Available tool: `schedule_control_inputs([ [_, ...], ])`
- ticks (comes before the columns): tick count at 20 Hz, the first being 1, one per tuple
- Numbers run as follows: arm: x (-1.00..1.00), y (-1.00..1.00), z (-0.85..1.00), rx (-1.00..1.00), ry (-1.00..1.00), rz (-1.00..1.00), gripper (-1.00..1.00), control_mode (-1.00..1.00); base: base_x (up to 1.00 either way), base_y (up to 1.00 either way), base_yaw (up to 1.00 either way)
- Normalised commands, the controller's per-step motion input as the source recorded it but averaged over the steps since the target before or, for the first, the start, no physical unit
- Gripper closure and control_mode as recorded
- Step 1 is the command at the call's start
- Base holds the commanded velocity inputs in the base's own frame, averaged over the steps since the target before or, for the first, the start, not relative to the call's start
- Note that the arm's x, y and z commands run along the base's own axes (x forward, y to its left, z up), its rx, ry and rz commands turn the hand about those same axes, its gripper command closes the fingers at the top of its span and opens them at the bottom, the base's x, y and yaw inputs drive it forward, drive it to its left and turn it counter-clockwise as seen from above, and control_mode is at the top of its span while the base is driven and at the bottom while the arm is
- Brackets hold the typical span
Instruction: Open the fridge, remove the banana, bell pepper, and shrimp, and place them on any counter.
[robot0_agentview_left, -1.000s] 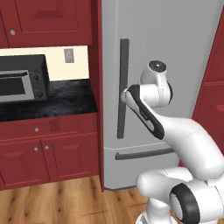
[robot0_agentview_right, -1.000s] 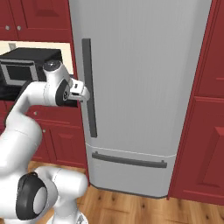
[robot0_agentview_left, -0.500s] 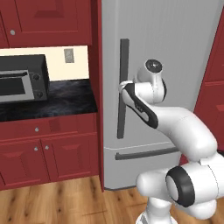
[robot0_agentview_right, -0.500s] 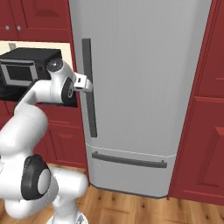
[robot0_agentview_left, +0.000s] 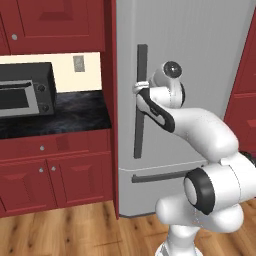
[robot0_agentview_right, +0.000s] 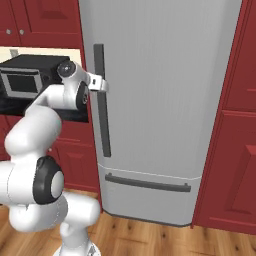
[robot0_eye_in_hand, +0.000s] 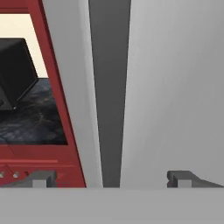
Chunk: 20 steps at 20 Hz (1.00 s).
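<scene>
The fridge (robot0_agentview_left: 200, 75) stands shut at the right of the red cabinets, its long dark handle (robot0_eye_in_hand: 109, 87) running upright near its left edge. The black worktop (robot0_agentview_left: 60, 117) lies to its left, carrying a microwave (robot0_agentview_left: 25, 90). The end effector (robot0_eye_in_hand: 109, 179) is short of the handle, fingers (robot0_eye_in_hand: 41, 178) spread wide in line with the bar, gripping nothing.

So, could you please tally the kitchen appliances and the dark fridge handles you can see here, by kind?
Fridge: 1
Microwave: 1
Upright fridge handle: 1
Drawer handle: 1
Total: 4
</scene>
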Motion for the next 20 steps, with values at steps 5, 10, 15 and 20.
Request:
schedule_control_inputs([
  [5, 0.76, 0.0, 0.0, 0.01, -0.01, 0.0, -1.0, -1.0, 0.0, 0.0, 0.0],
  [10, 0.87, 0.0, -0.02, 0.01, 0.0, 0.0, -1.0, -1.0, 0.0, 0.0, 0.0],
  [15, 0.69, 0.03, -0.2, 0.0, 0.0, -0.03, -1.0, -1.0, 0.0, 0.0, 0.0],
  [20, 0.47, 0.27, -0.24, 0.0, 0.0, -0.11, -1.0, -1.0, 0.0, 0.0, 0.0],
])
